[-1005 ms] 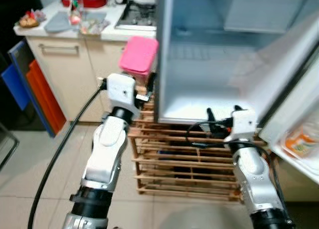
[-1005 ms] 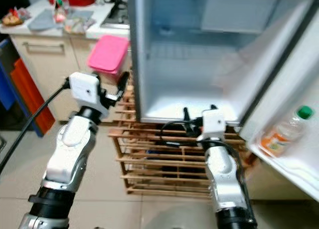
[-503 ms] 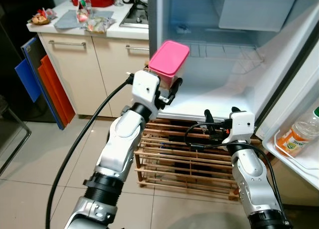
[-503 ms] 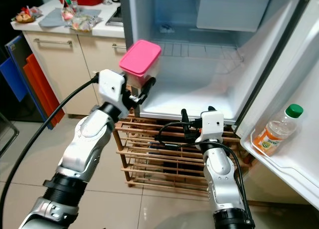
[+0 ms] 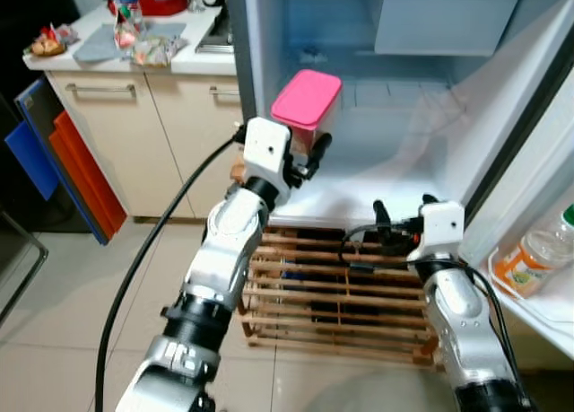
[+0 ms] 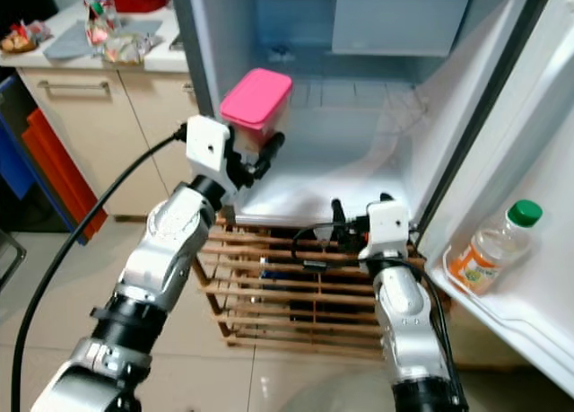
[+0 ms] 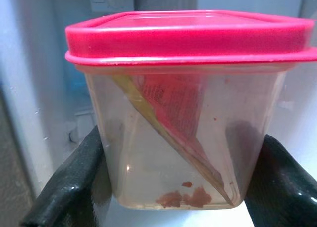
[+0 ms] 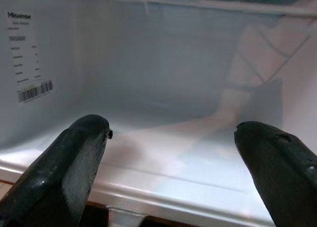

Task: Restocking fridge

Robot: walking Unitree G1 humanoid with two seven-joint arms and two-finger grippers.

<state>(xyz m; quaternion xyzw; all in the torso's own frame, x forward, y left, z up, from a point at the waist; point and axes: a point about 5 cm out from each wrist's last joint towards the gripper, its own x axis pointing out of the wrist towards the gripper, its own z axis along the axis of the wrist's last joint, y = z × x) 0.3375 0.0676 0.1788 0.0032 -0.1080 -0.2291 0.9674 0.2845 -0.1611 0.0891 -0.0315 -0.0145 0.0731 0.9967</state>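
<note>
Silver arms are seen nearest, with the right gripper (image 5: 400,216) held low just before the fridge's front lip, its two black fingers spread wide and holding nothing; through the right wrist view the bare white fridge floor (image 8: 168,153) is looked across. Beneath that lip a wooden slatted rack (image 5: 341,291) is seen. Higher and to the left, the left gripper (image 5: 309,150) is clamped on a clear container with a pink lid (image 5: 307,98), one finger (image 7: 69,187) pressed to each side wall, the tub kept upright.

Compared with a second ago, when the container was held out beside the cabinet, it is now carried past the left wall of the fridge (image 6: 202,62) and hangs inside the opening, above the floor and in front of the wire shelf (image 6: 359,93); half a second ago it was at the threshold. The placing step is judged to be well under way, with lowering and release not yet done.

On the open door at the right, a bottle with a green cap (image 6: 489,249) is stood in the door shelf. Beyond, a countertop (image 5: 108,48) with packets is seen.

What lies in the tub is hard to make out: a reddish sheet leaning aslant and some brown scraps. The gap between tub and fridge floor cannot be judged, and the upper compartment is cut off
</note>
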